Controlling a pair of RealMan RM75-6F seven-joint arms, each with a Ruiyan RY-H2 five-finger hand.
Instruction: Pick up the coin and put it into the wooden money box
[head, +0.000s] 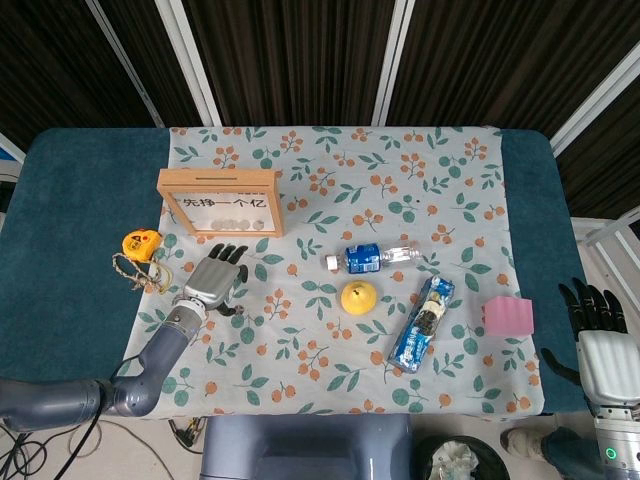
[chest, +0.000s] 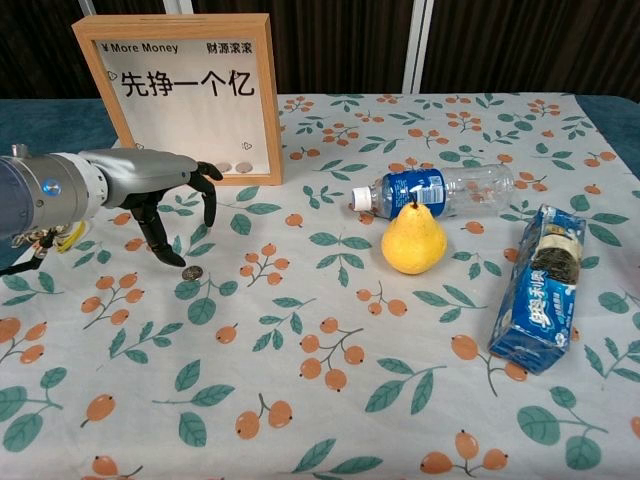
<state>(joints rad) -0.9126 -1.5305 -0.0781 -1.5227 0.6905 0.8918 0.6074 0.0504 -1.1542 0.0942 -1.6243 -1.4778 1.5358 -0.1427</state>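
Note:
The small coin (chest: 191, 272) lies flat on the floral cloth, in front of the wooden money box (chest: 185, 95), which stands upright at the back left. My left hand (chest: 165, 190) hovers just left of and above the coin, its black fingertips (chest: 160, 252) pointing down and spread. It holds nothing, and one fingertip ends a little short of the coin. In the head view the left hand (head: 215, 277) sits below the money box (head: 220, 202). My right hand (head: 600, 335) stays off the table's right edge, fingers spread and empty.
A yellow pear (chest: 413, 240), a lying water bottle (chest: 440, 190) and a blue biscuit packet (chest: 545, 290) lie right of centre. A pink sponge (head: 509, 316) sits far right. A yellow tape measure (head: 141, 244) with cord lies left of the hand.

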